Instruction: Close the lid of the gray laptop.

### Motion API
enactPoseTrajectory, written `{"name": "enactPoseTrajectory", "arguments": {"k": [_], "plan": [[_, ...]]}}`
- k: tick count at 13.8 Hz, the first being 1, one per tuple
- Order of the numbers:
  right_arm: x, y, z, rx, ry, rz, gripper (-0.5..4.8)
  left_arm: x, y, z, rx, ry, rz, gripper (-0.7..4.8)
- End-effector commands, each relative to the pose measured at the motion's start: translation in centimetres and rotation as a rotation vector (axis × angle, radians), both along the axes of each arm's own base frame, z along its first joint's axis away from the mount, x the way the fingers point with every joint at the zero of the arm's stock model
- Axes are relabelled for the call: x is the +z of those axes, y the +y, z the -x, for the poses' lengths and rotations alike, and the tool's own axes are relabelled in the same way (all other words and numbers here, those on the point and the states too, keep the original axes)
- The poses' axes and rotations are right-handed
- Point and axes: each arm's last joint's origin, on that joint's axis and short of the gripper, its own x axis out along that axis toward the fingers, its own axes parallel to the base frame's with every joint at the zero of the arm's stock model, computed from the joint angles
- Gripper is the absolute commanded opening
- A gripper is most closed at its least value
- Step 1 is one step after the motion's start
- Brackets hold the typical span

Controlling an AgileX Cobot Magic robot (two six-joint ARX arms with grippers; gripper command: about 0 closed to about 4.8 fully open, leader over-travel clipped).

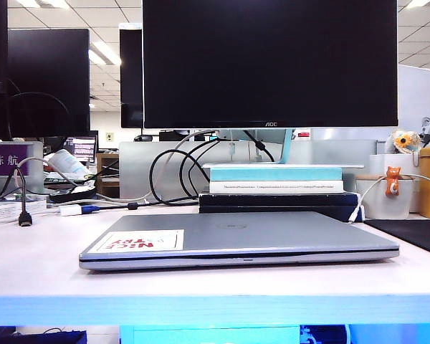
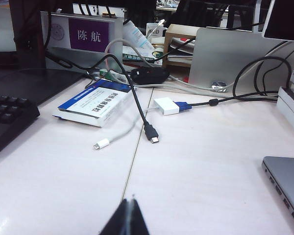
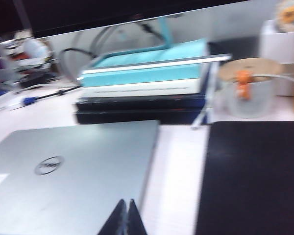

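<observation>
The gray laptop lies flat on the white table with its lid down on the base, a white sticker with red letters at the near left corner. In the right wrist view the lid shows its round Dell logo. My right gripper is shut and empty, held in front of the laptop. My left gripper is shut and empty above bare table, left of the laptop's corner. Neither gripper shows in the exterior view.
A big black monitor stands behind on stacked books. Cables, a blue-white box and a black keyboard lie to the left. A black mat and a cup with an orange cat figure are on the right.
</observation>
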Motion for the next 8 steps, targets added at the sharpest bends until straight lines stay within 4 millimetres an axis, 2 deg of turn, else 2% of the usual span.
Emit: {"name": "enactPoseTrajectory", "arguments": {"k": [1, 8], "plan": [[-0.44, -0.09, -0.03, -0.030, 0.038, -0.006, -0.02, 0.06, 0.04, 0.03, 0.003, -0.005, 0.002, -0.05], [-0.51, -0.09, -0.01, -0.030, 0.051, -0.006, -0.02, 0.05, 0.04, 0.03, 0.003, -0.004, 0.002, -0.05]]}}
